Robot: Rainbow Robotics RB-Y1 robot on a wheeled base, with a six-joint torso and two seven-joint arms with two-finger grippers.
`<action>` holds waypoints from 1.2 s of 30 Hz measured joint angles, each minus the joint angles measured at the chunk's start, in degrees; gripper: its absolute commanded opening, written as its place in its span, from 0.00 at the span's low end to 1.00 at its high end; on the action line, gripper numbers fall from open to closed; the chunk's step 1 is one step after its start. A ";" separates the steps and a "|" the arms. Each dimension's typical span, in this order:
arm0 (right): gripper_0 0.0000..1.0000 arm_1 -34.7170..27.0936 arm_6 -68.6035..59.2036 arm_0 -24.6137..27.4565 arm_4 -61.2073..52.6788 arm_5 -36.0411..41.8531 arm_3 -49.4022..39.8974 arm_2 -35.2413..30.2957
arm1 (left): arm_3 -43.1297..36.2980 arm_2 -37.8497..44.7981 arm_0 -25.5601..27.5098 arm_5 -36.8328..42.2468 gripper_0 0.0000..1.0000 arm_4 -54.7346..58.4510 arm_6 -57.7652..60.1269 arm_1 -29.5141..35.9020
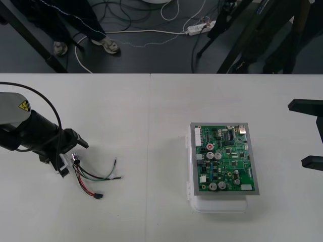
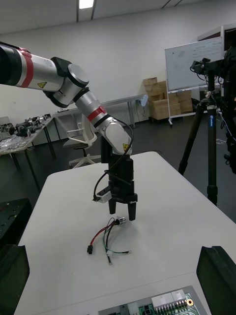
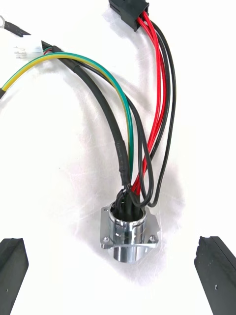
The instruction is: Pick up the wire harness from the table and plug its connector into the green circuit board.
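Hung the left gripper (image 2: 122, 209) low over the worktop (image 1: 151, 126), its black fingers (image 3: 11, 275) spread wide on either side of the round metal socket (image 3: 129, 231), clamping nothing. Found that socket lying on the worktop between them. Traced the wire harness (image 1: 93, 179) outward from it: red, black and green leads fanning across the surface, the red ones to the small black plug (image 1: 98, 195), loose and well apart from the green circuit board (image 1: 224, 159) on its white base (image 1: 219, 204). Saw the right gripper (image 1: 298, 133) parked at the worktop's right side, fingers likewise apart.
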 measured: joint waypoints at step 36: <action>1.00 0.00 0.00 0.00 -0.04 0.00 0.00 1.87 | 3.35 -0.83 2.31 3.16 0.21 -0.33 0.00 -3.74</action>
